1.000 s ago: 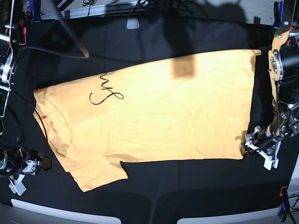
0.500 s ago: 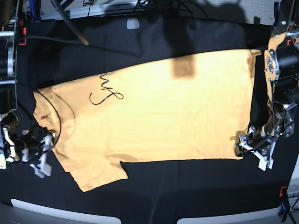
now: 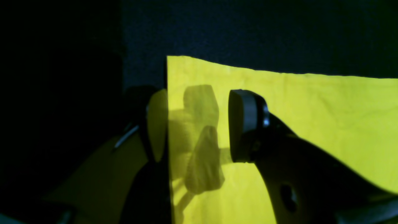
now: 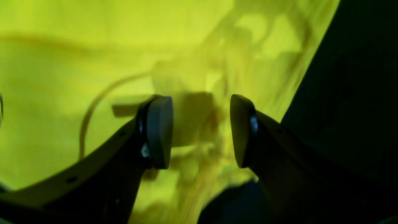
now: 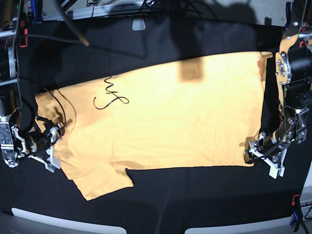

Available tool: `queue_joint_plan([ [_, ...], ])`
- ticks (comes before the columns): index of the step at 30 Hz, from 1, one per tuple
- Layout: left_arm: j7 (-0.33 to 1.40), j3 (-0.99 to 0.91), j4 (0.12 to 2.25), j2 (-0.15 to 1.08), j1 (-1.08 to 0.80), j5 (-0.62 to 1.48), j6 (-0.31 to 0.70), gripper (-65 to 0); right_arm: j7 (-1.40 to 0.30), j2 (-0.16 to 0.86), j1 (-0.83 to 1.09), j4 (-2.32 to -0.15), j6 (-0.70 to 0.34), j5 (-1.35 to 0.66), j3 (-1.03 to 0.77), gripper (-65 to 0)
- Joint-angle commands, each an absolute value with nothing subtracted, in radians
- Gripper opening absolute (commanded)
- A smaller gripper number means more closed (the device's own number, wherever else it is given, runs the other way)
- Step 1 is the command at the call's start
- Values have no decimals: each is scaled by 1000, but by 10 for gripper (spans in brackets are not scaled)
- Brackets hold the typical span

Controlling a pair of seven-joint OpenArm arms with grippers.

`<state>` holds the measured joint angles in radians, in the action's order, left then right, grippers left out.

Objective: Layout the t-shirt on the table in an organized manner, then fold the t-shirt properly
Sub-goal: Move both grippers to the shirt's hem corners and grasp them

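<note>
left gripper [image 3: 199, 124] part open astride the t-shirt [image 3: 311, 124] corner

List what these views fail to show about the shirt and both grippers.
- Right wrist view: the t-shirt is blurred; whether the right gripper touches it is unclear.
- Left wrist view: the table is too dark; the left gripper straddles the shirt's corner, contact unclear.
- Base view: the upper hem is shadowed; both grippers are too small.

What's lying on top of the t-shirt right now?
A thin black squiggly cable lies on the t-shirt near its upper left, plus a rectangular shadow further right. Both grippers sit open at the shirt's edges, gripping nothing. Anything beneath the fabric is hidden.
</note>
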<state>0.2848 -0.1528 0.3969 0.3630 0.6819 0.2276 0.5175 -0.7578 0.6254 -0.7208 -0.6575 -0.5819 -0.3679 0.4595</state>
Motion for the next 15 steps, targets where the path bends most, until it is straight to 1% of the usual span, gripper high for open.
queue_joint_plan([
  [1,260,-157,413,374,717,236,525,-358,-736,640,-761,-658,-565,-357,453,-362],
  [7,260,-157,413,374,716,236,525,-358,-641,640,-768,-575,-545,-305,453,-362],
  [13,260,-157,413,374,717,236,525,-358,-618,640,-767,-498,-558,-326,453,-364],
  [15,260,-157,413,374,717,236,525,-358,-633,640,-767,-497,-583,-345,453,-390],
])
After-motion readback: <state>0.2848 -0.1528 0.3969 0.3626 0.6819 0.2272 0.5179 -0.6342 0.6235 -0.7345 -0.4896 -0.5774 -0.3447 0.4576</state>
